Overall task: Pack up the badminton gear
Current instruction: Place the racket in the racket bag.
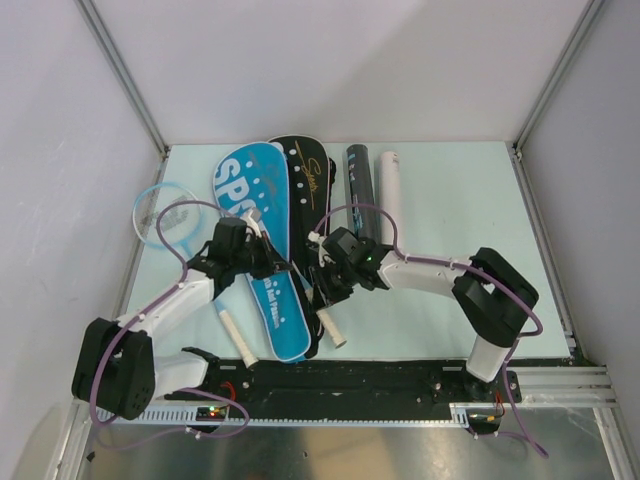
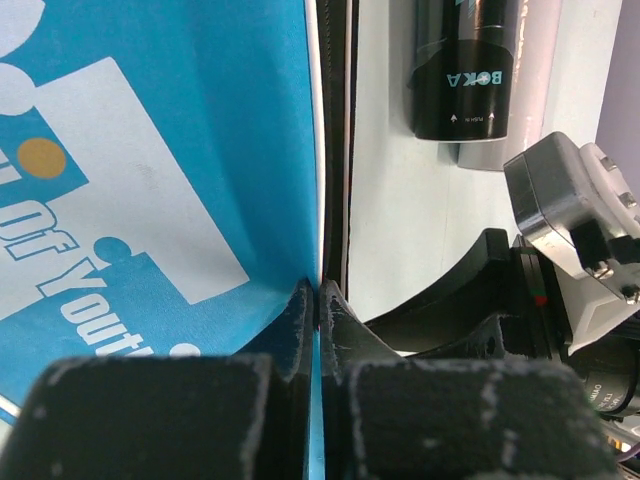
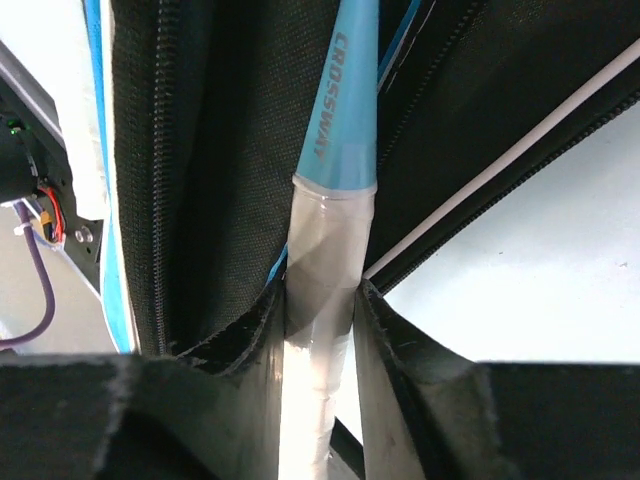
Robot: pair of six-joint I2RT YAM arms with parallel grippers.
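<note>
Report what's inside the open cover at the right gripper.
A racket handle, white grip and blue CROSSWAY cone, held by the right gripper, enters the black-lined cover. Its shaft and head are hidden by fabric.

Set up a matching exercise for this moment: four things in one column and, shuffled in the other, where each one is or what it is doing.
Column 1
1. left gripper
2. right gripper
3. black tube
4. blue-framed racket head

Column 2
A. lying beside the white tube at the far side of the table
B. closed on the white racket handle
C. lying uncovered at the table's far left
D. pinched shut on the edge of the blue cover

Pairs: 1-D, 2-B, 3-A, 4-C
</note>
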